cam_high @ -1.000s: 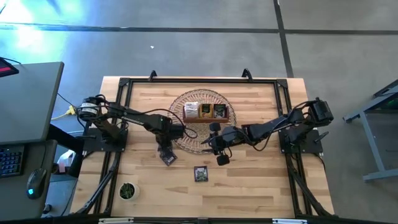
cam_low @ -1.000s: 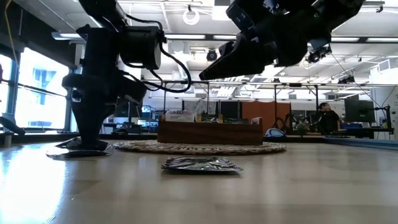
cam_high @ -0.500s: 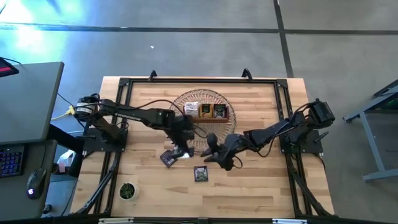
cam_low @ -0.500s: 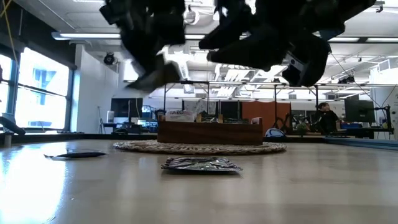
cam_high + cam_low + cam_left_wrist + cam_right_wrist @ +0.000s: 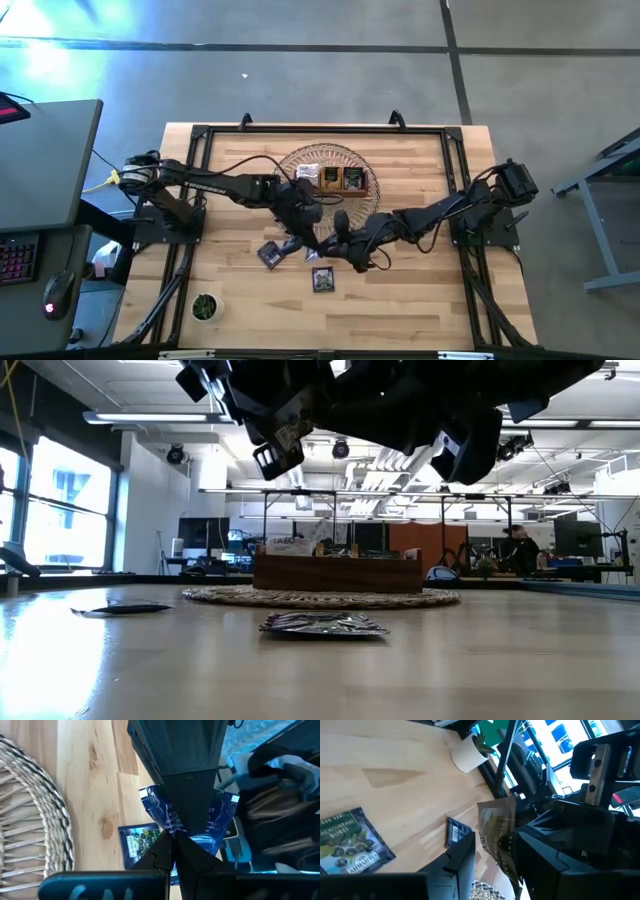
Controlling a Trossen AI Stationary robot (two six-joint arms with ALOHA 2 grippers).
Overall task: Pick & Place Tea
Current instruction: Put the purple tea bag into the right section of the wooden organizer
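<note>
Nearest the table's front edge, 1 dark tea sachet (image 5: pixel 322 280) lies flat on the wood, in front of the wooden box (image 5: pixel 333 181), not yet collected. A step closer to the box, a 2nd sachet (image 5: pixel 270 254) lies flat too, off to the left. Above them, the left gripper (image 5: pixel 301 240) is pinched tight on a blue sachet (image 5: pixel 205 827), which hangs clear of the table between the 2 loose sachets and the box. Held up by 1 edge like that, I judge it ready for a hand-over or for carrying to the box. Right beside it, the right gripper (image 5: pixel 492 857) has its fingers partly open, the hanging sachet just ahead of the gap, not gripped. Farthest back, the box sits on the woven mat (image 5: pixel 300 162), sachets already in its compartments
</note>
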